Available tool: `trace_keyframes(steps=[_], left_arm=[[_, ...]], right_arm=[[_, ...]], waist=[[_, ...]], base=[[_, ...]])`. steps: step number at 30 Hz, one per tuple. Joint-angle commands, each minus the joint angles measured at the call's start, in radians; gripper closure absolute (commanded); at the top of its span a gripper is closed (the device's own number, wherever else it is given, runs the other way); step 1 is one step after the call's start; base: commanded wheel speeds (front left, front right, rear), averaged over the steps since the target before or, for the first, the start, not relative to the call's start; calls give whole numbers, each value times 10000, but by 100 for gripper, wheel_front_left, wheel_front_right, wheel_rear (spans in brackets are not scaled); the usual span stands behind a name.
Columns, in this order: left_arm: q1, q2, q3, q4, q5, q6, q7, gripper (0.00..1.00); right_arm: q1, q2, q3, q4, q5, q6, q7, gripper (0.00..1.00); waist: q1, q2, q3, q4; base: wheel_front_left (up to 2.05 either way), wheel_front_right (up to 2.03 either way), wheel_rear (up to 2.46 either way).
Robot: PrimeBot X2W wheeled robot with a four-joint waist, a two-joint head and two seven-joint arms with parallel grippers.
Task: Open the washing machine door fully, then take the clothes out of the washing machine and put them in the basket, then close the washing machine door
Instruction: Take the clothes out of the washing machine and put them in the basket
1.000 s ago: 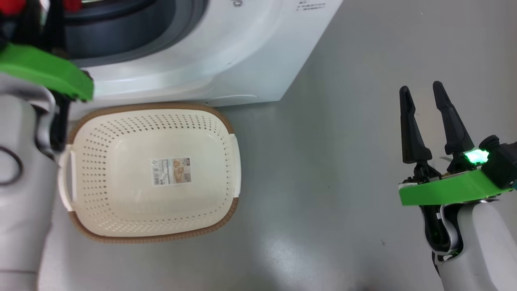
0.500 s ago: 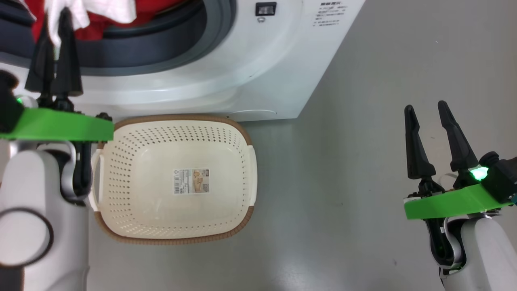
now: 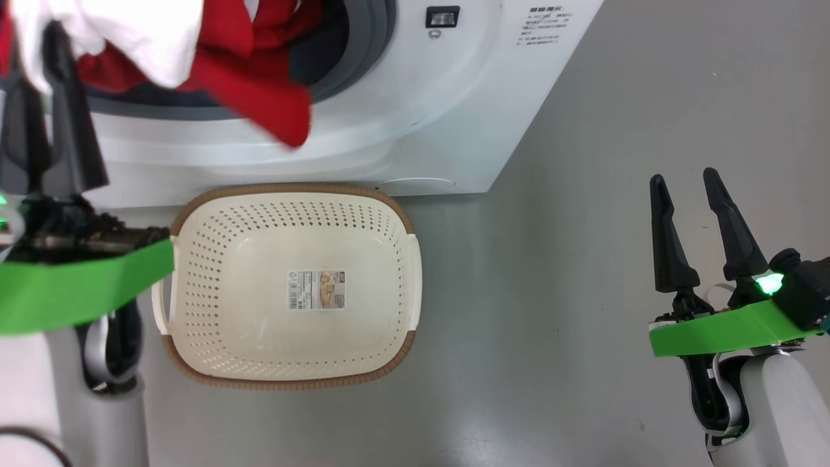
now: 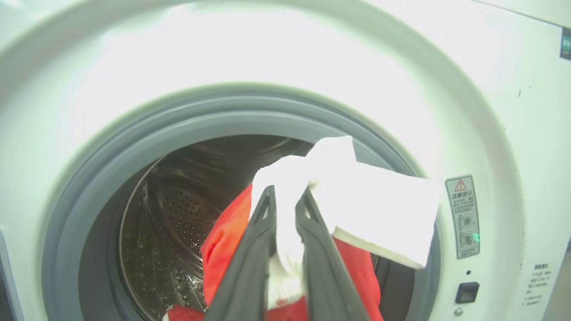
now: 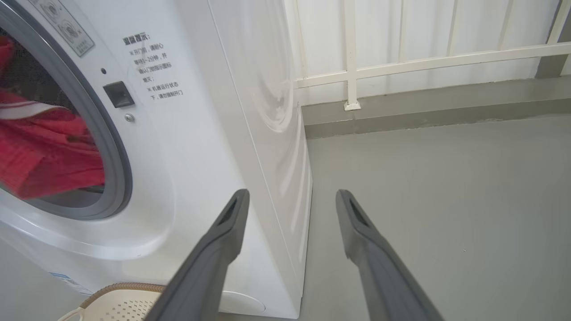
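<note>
Head view: the clothes (image 3: pixel 259 97), a red and white bundle, hang half out of the mouth of the washing machine (image 3: pixel 441 117), trailing rightward from the grip. The left end effector (image 3: pixel 37 58) is the nearer one. It is clamped on their white part, with its fingers pointing into the opening. The basket (image 3: pixel 292 189) lies below, to that end effector's right. The right end effector (image 3: pixel 683 176) stands with its fingers apart and empty, well off over the floor (image 3: pixel 551 292).

Red and white clothes (image 3: pixel 259 104) are seen hanging out of the open mouth of the washing machine (image 3: pixel 421 97) at the upper left. The cream, brown-rimmed basket (image 3: pixel 292 189) is stood upright just below, label uncovered.
</note>
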Motion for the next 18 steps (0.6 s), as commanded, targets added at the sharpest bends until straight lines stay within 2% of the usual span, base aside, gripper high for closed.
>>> trace_keyframes(steps=[1,4,8,18], left_arm=[[249,213,313,-643,-13,-55,-49,100],[460,153,278,-1270,-1,-56,-49,100],[716,99,170,-1449,-24,-56,-49,100],[1178,70,-409,150,-246,-57,-49,100]], right_arm=[[110,5,164,-264,-113,77,-63,0],[74,5,154,-263,-107,77,-63,0],[43,5,138,-265,-102,77,-63,0],[-74,5,213,-258,-15,77,-63,0]], waist=[[0,0,27,6],[0,0,67,11],[0,0,80,27],[0,0,225,-15]], base=[[0,0,0],[0,0,0],[0,0,0],[0,0,0]])
